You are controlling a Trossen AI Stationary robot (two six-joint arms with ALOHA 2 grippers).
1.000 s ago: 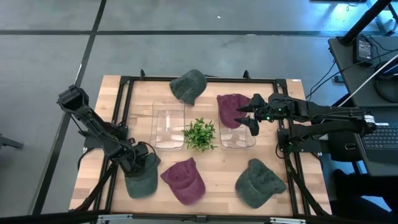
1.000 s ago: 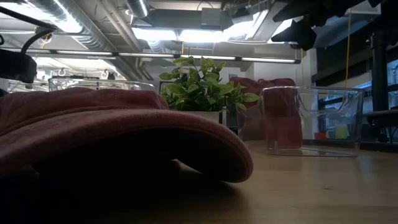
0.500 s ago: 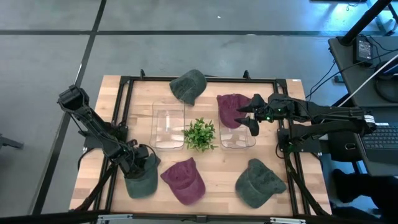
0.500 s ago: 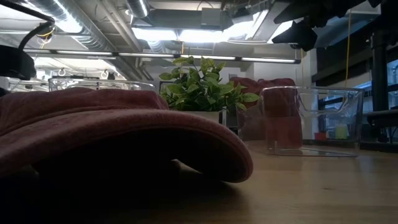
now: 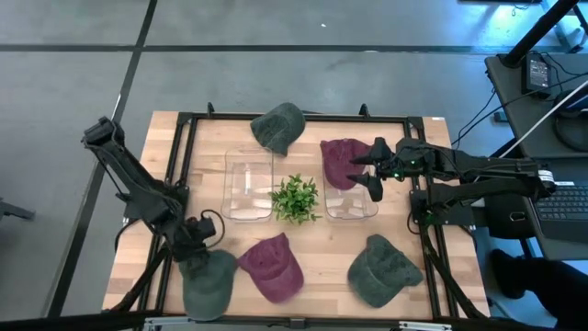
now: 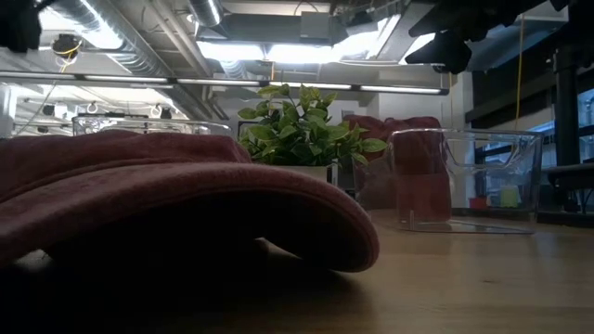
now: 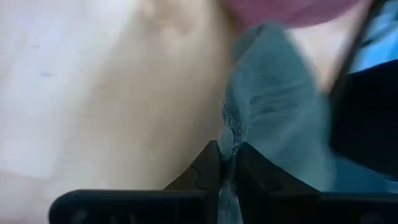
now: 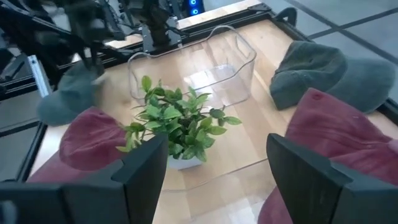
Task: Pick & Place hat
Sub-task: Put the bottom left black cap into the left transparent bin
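Note:
My left gripper [image 5: 197, 245] is shut on a grey-green hat [image 5: 209, 281] at the table's near left. The same hat [image 8: 73, 93] shows in the right wrist view. A maroon hat [image 5: 272, 267] lies beside it, and another green hat [image 5: 381, 268] lies near right. A third green hat [image 5: 278, 126] rests at the far edge. My right gripper [image 5: 371, 171] stands open above the right clear bin [image 5: 354, 207]. A maroon hat [image 5: 343, 161] leans over that bin's far wall. My left gripper pinches a bunched edge of the grey-green hat [image 7: 227, 134] between its two shut fingers [image 7: 208, 163]. The fingers come from above, slanting down. The hat hangs below them, slack, and seems lifted clear of the wood.
A small potted plant [image 5: 296, 198] stands mid-table between the left clear bin [image 5: 250, 184] and the right one. A black frame [image 5: 184, 119] runs around the work area. In the low view the maroon hat [image 6: 167, 204] fills the foreground.
My left gripper has gone up, taking the grey-green hat with it. The hat, which lay on the table under the gripper, now hangs below it and shows nearer the table's near edge. My right arm has kept still.

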